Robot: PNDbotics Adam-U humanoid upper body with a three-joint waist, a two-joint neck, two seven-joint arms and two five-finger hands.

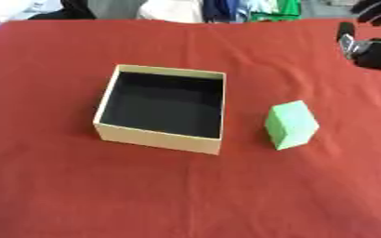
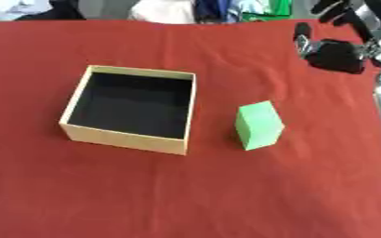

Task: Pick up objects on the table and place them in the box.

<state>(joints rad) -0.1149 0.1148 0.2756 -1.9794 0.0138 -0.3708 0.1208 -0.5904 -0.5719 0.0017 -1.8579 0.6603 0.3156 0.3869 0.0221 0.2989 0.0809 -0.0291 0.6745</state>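
Note:
A beige cardboard box [image 1: 157, 138] with a black inside stands open at the middle of the red table, with nothing in it. A light green block [image 1: 291, 124] stands on the cloth just right of the box, a small gap between them. My right hand [image 2: 334, 56], black, hovers at the far right of the table, well behind the green block and apart from it. Its fingers [image 2: 302, 33] look relaxed and hold nothing. My left hand just barely shows at the left edge of the left eye view.
The red cloth [image 1: 186, 195] covers the whole table, with bare room in front of the box and to its left. Clothing and dark shapes [image 1: 226, 9] line the far edge.

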